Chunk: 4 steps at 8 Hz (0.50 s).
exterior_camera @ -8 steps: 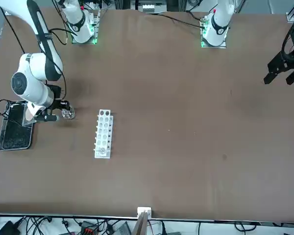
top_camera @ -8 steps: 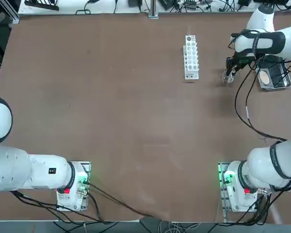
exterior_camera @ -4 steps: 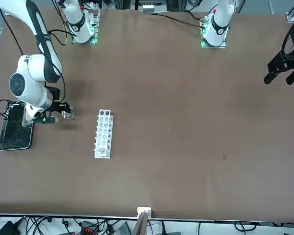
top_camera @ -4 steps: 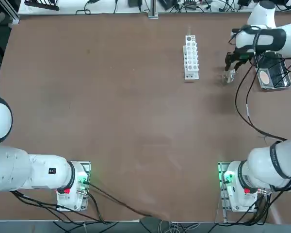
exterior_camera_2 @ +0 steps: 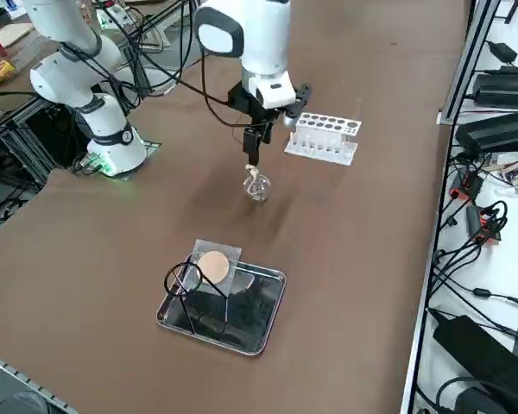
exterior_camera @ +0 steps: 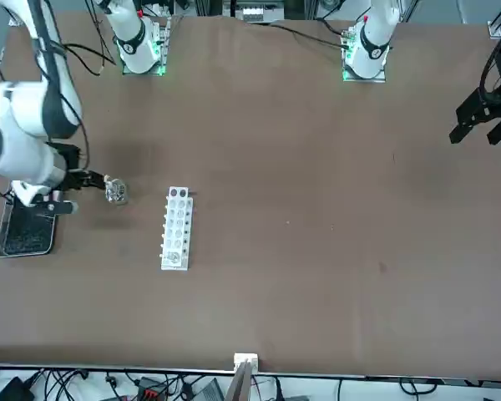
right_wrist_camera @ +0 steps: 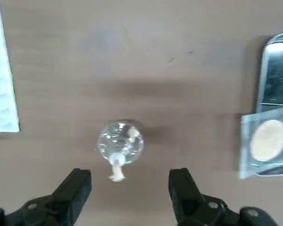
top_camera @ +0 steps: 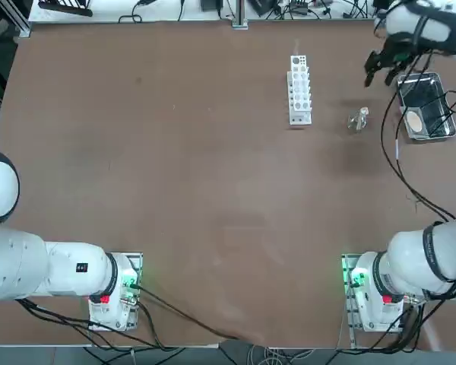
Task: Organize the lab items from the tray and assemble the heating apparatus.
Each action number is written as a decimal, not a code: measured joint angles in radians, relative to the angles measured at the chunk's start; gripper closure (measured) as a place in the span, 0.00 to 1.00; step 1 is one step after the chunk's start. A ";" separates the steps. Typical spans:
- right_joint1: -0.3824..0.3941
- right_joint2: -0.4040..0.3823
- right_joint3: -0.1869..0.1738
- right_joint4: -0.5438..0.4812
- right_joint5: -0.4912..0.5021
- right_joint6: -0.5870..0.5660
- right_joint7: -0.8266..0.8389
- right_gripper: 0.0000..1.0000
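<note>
The right tool [right_wrist_camera: 130, 181] hangs above the surface [top_camera: 175, 190] with its fingers [right_wrist_camera: 74, 188] spread wide and nothing between them. The small clear glass burner [right_wrist_camera: 120, 141] stands free on the surface directly below the tool, apart from both fingers.

Going left to right in the wrist view: the white test-tube rack [right_wrist_camera: 2, 80] lies off to one side of the tool, well apart from the burner; the burner sits under the gap between the fingers; the shiny metal tray [right_wrist_camera: 278, 66] lies off to the other side, with the grey square mesh [right_wrist_camera: 266, 143] and its tan round centre overhanging the tray's rim. In the side view the black wire ring stand [exterior_camera_2: 190, 293] stands in the tray [exterior_camera_2: 259, 332] beside the mesh.

Risks, as I judge them: the burner is small, round and light, so a finger brushing it on the way to the tray could tip it or roll it toward the rack. The wire stand is thin, so a slightly off-centre grasp could miss it or drag the tray. The mesh rests partly over the rim and could slide off if the tray is knocked.

The burner stands upright, its long axis vertical, the white wick end pointing up at the tool. The tray's long axis runs away from the robot's base, parallel to the rack's.
</note>
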 joint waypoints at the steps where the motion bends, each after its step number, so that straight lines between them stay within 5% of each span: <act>1: -0.048 -0.012 -0.007 0.003 -0.001 -0.003 -0.033 0.01; 4: -0.272 -0.004 -0.020 0.001 0.003 0.072 -0.065 0.03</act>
